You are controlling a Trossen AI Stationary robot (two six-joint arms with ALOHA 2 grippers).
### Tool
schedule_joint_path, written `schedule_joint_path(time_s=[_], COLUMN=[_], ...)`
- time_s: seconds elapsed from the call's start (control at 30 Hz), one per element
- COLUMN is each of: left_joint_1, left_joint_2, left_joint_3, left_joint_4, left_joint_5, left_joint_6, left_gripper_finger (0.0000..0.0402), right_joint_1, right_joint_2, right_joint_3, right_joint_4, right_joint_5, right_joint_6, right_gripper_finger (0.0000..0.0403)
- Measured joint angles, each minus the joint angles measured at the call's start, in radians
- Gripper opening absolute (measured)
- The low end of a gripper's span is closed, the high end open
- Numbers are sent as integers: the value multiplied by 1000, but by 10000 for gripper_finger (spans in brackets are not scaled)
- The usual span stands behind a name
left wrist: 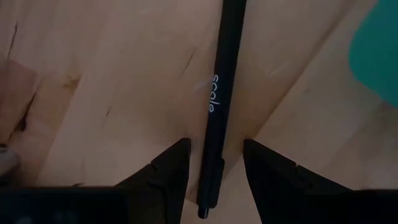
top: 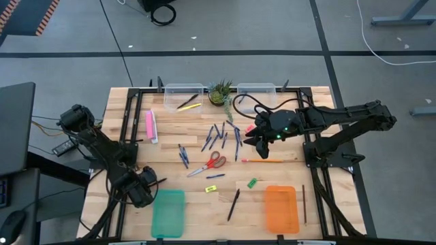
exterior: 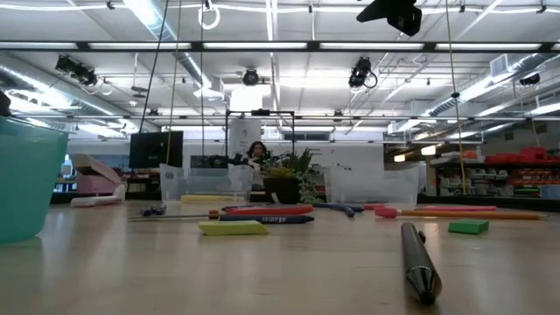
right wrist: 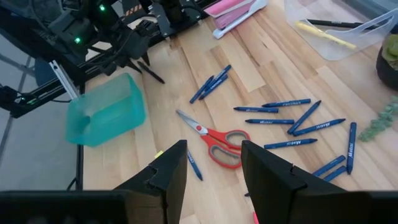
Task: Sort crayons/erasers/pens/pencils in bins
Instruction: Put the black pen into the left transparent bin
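The pale wooden table top (top: 197,204) is made of butted planks, its grain and darker knots plain, with a soft satin sheen. The far clear plastic tub (top: 184,88) on the left is glossy and see-through; the near teal-green plastic tray (top: 168,212) looks smooth and slightly translucent, the flat orange plastic tray (top: 282,209) likewise. The black pen (left wrist: 217,106) between the left gripper's matt black plastic fingers (left wrist: 165,171) has a smooth, faintly shiny coat. The red-handled scissors (right wrist: 217,142) have glossy plastic grips and dull metal blades.
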Motion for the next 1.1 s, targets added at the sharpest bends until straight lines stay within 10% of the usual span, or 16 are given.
schedule_joint_path(time_s=[1.1], left_joint_1=[9], left_joint_2=[54], left_joint_3=[5], left_joint_4=[-12], left_joint_5=[41], left_joint_6=[10], left_gripper_finger=[233], right_joint_1=[0], right_joint_2=[0], right_joint_3=[0], right_joint_4=[0], right_joint_5=[-11], right_joint_6=[-18], right_gripper_finger=[158])
